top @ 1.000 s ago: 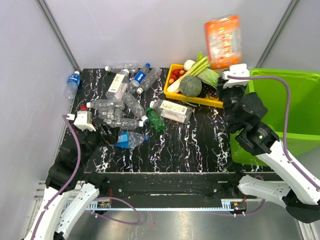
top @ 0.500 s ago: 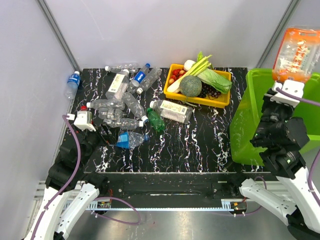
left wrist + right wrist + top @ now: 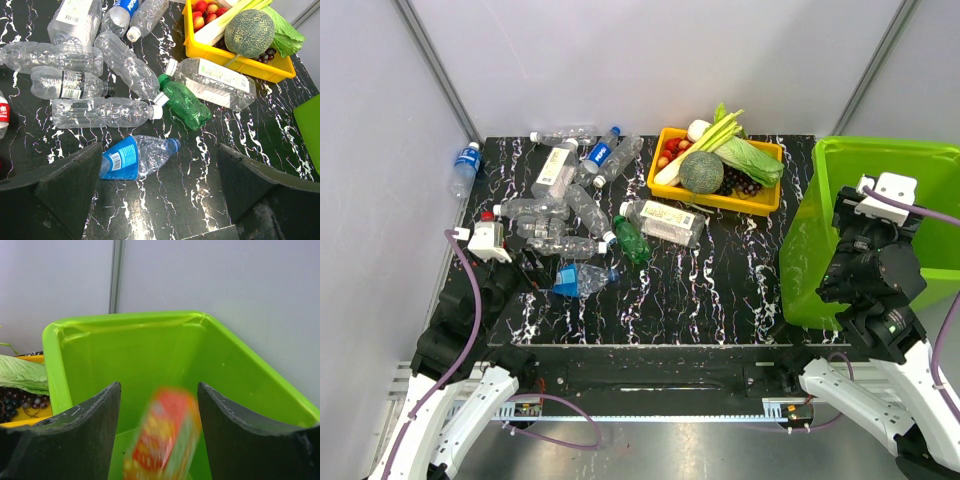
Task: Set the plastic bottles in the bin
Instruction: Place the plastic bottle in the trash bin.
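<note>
The lime-green bin [image 3: 810, 262] stands off the table's right edge. My right gripper [image 3: 861, 224] hangs over its near rim, jaws open. In the right wrist view a blurred orange bottle [image 3: 162, 437] drops free between the fingers [image 3: 95, 415] into the bin [image 3: 150, 347]. Several clear plastic bottles [image 3: 555, 215] lie piled at the table's back left, with a green one [image 3: 631, 240] and a blue-labelled one [image 3: 582, 279] nearer. My left gripper [image 3: 159, 150] is open and empty, well above the table.
A yellow tray [image 3: 760, 203] of vegetables and fruit sits at the back, between the bottle pile and the bin. One blue-labelled bottle [image 3: 466, 165] leans by the left wall beyond the table edge. Grey walls close in the back and sides.
My right arm swung the orange bottle from above the yellow tray to over the bin, then its jaws opened and the bottle fell. The left arm has not moved.
</note>
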Available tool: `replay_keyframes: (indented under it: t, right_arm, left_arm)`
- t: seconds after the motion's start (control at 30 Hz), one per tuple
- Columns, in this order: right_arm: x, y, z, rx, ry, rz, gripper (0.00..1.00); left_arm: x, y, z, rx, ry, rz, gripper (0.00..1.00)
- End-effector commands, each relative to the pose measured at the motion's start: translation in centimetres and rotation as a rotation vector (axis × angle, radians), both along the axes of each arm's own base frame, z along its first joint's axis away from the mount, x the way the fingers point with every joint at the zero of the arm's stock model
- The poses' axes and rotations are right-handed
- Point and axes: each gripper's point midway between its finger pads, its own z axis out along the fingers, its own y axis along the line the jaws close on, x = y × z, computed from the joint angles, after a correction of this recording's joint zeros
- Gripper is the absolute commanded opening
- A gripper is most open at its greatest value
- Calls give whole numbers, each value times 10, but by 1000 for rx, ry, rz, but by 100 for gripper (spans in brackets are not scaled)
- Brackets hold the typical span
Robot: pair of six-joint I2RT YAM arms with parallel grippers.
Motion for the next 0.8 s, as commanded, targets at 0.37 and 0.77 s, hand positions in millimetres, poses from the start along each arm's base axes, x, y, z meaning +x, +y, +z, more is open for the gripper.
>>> replay_keyframes:
  t: [0.37,0.77]
  right_arm:
    - [34,49,27,59,-8,247,68]
    - [98,199,-31,263,312,739,69]
  left_arm:
    - [7,-2,-1,-2,7,6,99]
    - [6,0,0,-1,4,13,99]
